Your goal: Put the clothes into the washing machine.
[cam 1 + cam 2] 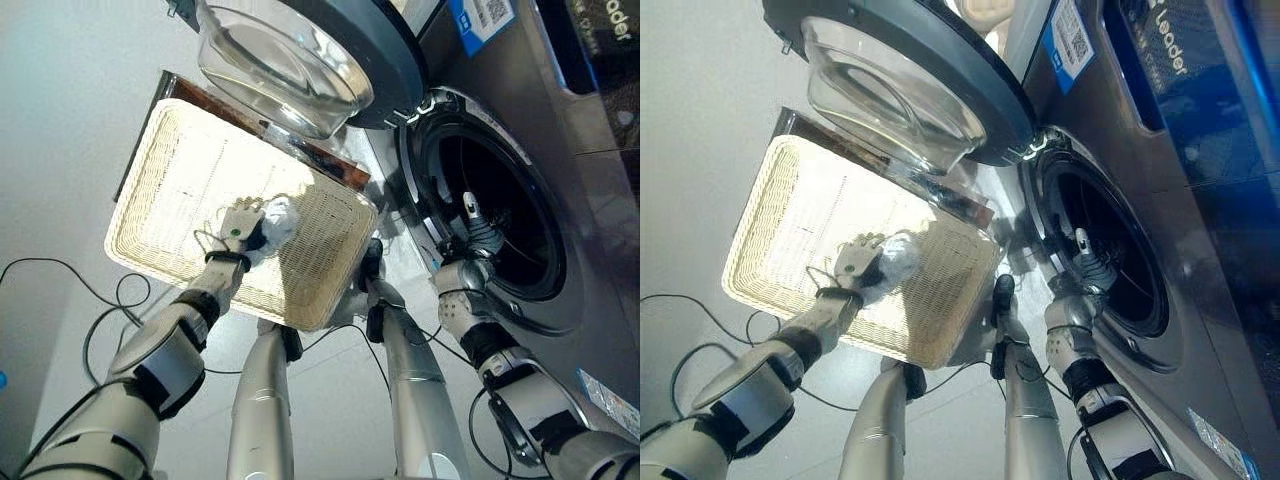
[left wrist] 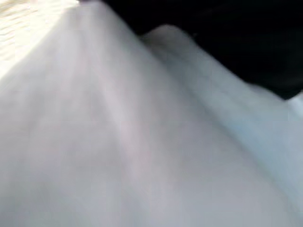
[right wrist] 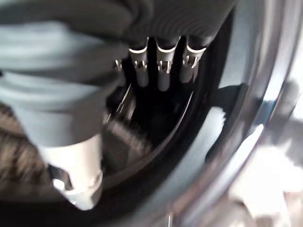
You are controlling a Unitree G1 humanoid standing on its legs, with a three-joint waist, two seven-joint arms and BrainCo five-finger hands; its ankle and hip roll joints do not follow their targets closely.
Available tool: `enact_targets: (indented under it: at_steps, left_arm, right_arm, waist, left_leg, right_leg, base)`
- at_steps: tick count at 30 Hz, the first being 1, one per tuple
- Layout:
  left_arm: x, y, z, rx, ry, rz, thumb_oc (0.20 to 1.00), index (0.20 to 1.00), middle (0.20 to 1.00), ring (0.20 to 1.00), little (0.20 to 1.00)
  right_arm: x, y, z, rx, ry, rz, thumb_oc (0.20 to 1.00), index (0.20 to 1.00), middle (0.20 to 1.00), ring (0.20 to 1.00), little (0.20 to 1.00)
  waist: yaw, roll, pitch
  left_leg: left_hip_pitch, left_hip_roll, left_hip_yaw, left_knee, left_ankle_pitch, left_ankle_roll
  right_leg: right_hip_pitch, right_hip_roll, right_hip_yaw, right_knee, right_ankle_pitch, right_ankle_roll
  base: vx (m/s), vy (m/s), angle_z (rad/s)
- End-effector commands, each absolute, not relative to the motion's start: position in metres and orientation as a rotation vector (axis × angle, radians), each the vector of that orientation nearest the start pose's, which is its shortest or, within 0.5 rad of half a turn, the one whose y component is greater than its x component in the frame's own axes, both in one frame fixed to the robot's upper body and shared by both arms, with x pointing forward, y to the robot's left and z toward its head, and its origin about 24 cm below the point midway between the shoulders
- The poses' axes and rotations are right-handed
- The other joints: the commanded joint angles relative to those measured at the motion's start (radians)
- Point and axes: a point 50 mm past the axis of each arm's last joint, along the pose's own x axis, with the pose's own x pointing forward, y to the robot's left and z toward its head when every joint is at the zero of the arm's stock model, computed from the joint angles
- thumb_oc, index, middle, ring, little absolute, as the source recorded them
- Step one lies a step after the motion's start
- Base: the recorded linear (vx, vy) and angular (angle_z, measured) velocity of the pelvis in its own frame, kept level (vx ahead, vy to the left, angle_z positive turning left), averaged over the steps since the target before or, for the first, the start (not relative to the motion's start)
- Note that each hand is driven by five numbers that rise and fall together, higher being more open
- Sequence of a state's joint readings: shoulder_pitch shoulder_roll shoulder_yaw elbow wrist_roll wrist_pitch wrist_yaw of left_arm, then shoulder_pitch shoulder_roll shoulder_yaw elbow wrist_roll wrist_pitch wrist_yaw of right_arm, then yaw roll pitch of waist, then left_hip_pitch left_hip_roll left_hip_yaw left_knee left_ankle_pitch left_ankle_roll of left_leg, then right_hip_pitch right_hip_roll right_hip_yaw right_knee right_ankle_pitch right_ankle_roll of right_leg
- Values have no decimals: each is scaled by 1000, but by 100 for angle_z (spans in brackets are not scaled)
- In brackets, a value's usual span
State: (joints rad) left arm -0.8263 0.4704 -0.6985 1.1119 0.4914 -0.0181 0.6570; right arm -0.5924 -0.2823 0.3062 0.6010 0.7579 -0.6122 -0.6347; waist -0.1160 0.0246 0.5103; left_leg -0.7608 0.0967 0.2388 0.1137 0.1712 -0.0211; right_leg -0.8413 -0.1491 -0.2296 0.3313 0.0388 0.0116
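Standing wide open beside the right robot hand (image 1: 478, 232): the washing machine (image 1: 560, 160), its round door (image 1: 300, 50) swung out above, the dark drum opening (image 1: 495, 215) gaping just past the fingertips. Lying on a low dark-brown stand under the left robot hand (image 1: 236, 222): a pale wicker basket (image 1: 170, 190), broad and shallow. Resting in that basket, bunched against the left robot hand and partly wrapped by its curling fingers: a small white cloth (image 1: 280, 222), crumpled into a ball. Reaching into the drum mouth with fingers straight and relaxed, holding nothing: the right robot hand. Judging by the look, handling as light, soft and limp, likely sagging and trailing once lifted, hardly slippery and in no way fragile. Best gathering the thick middle of the bunch rather than a loose edge, so nothing dangling catches on the basket rim or the door seal.
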Motion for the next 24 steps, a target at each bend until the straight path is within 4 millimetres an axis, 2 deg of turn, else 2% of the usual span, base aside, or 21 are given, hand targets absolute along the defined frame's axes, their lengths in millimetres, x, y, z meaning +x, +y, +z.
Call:
enact_targets:
  at_steps: [1,3,10,11,12,15,16,20,24]
  left_arm:
    - [370,220,96,1197,-282,375,200,200,200,200,200]
    - [364,221,95,1106,-303,383,200,200,200,200,200]
    - [350,217,86,831,-320,338,200,200,200,200,200]
    - [347,216,86,708,-323,324,200,200,200,200,200]
    - [346,216,86,689,-322,323,200,200,200,200,200]
    - [345,209,91,423,-320,275,200,200,200,200,200]
    - [343,203,92,246,-315,228,200,200,200,200,200]
    - [341,189,96,14,-320,109,200,200,200,200,200]
    - [341,180,99,-117,-317,5,200,200,200,200,200]
  right_arm:
    - [328,-168,124,319,-513,-312,1000,1000,1000,1000,1000]
    - [322,-162,122,239,-531,-236,1000,1000,1000,1000,1000]
    - [314,-166,111,62,-534,-131,1000,1000,1000,1000,1000]
    - [312,-165,111,11,-542,-94,1000,1000,1000,1000,1000]
    - [313,-164,110,0,-541,-84,1000,1000,1000,1000,1000]
    - [312,-152,112,-101,-554,39,1000,1000,1000,1000,1000]
    - [312,-144,112,-155,-545,114,1000,1000,1000,1000,1000]
    - [319,-137,110,-144,-456,228,1000,1000,1000,1000,1000]
    - [324,-134,106,-116,-377,292,1000,1000,1000,1000,1000]
  waist:
    - [37,19,10]
    - [41,18,10]
    - [63,22,10]
    - [68,22,10]
    - [68,22,10]
    - [75,24,10]
    - [83,25,10]
    - [101,26,10]
    - [109,25,10]
  left_leg:
    - [26,1,42,49,-67,-98]
    - [42,3,41,54,-73,-96]
    - [89,-1,26,66,-96,-85]
    - [99,-2,19,65,-102,-81]
    - [100,-3,19,65,-102,-81]
    - [106,-5,10,66,-107,-76]
    - [109,-6,9,66,-109,-72]
    - [111,-10,0,65,-111,-69]
    - [116,-14,-5,56,-110,-69]
  right_leg:
    - [32,4,-29,59,-33,108]
    - [48,-2,-34,70,-46,109]
    - [93,-17,-50,94,-70,112]
    - [103,-17,-51,95,-76,111]
    - [104,-17,-51,95,-76,111]
    - [112,-17,-51,95,-82,109]
    - [116,-17,-55,99,-86,108]
    - [121,-21,-69,104,-89,109]
    - [127,-20,-73,95,-85,108]
  base:
    - [0,1,4]
    - [3,-11,5]
    - [6,-26,6]
    - [1,-29,7]
    - [3,-24,5]
    - [2,-33,4]
    - [-5,-54,4]
    - [-6,-66,5]
    - [4,-41,13]
